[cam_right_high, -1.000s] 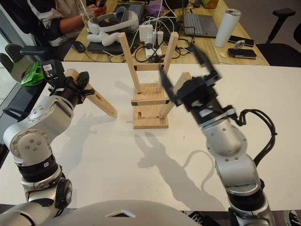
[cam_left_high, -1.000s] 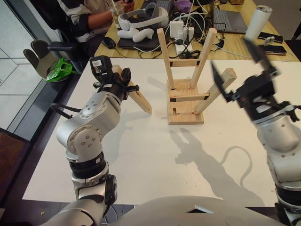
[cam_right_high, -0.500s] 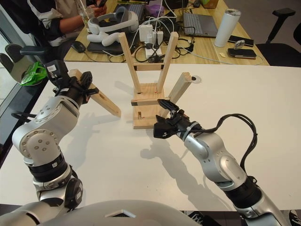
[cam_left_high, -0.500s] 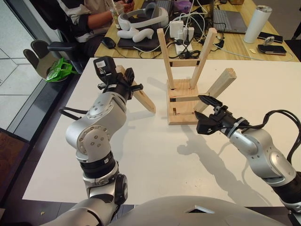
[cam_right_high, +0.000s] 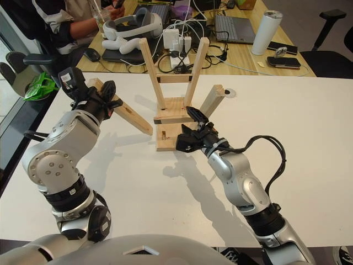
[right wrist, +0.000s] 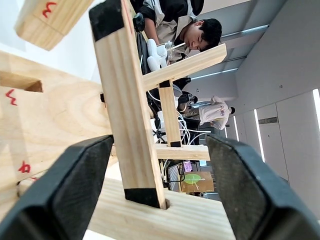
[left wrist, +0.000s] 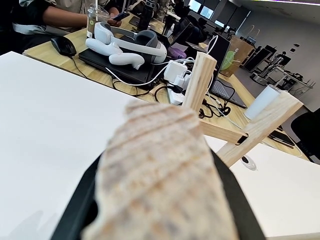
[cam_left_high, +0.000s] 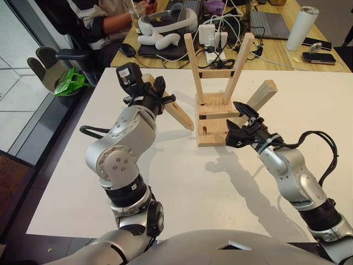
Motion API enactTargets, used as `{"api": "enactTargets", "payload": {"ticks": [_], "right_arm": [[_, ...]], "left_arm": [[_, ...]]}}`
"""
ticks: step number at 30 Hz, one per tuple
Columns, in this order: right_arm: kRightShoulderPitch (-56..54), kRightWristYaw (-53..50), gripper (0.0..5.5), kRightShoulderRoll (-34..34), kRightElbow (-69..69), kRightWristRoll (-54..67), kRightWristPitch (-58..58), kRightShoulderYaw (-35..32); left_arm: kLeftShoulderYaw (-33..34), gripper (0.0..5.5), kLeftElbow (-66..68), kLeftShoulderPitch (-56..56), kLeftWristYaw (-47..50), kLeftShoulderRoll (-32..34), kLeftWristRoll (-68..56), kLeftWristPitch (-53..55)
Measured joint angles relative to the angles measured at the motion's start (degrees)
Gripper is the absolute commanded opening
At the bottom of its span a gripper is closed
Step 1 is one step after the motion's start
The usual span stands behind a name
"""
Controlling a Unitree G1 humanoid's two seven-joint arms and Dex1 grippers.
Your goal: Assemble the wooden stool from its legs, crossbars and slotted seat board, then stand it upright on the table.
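While left claw grips the loose leg, right claw's open around the crossbar, so clamp that first.

Beyond the far edge of the white table stands a wooden table. On it, a white headset lies near the left end with a dark mouse beside it. White chargers and tangled cables sit mid-table, a laptop further right, then a white tumbler and a phone. A green bag rests off the white table's far left corner.
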Motion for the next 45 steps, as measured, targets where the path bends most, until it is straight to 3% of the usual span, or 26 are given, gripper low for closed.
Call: {"api": "enactTargets", "payload": {"ticks": [7,12,19,25,28,32,41,45], "right_arm": [[0.4,-1.0,3.40,2.1,0.6,0.9,-0.1,-2.5],[-3.6,-1.2,3.40,12.6,-9.3,17.9,-2.2,-6.1],[-12.7,-1.0,3.40,17.2,-15.2,24.3,0.4,-10.4],[-12.2,-5.6,3.40,23.4,-18.3,30.5,18.7,-24.9],[-7.8,-6.0,3.40,26.8,-21.4,34.7,29.8,-28.3],[-6.3,-4.9,3.40,28.8,-24.2,41.1,40.5,-29.7],[-4.9,-4.1,3.40,27.6,-26.7,47.3,48.1,-29.7],[-4.1,-5.4,2.82,26.8,-26.0,48.6,52.3,-30.9]], "left_arm": [[1.4,1.01,-0.5,-0.5,0.0,-2.5,0.1,2.1],[2.1,1.01,-1.2,-0.7,0.0,-3.9,0.6,2.7],[2.4,1.01,-1.4,-0.7,-0.2,-4.1,1.5,3.2],[2.6,1.01,-2.0,-0.7,-0.4,-4.7,2.9,3.2],[2.9,1.01,-2.3,-0.7,-0.7,-4.8,3.4,3.4],[2.9,1.01,-2.8,-0.7,-1.1,-4.9,4.0,3.8],[2.4,1.01,-3.4,-0.6,-2.0,-5.0,5.8,3.8],[2.4,1.01,-4.0,-0.6,-2.3,-5.4,6.8,3.8]]}}
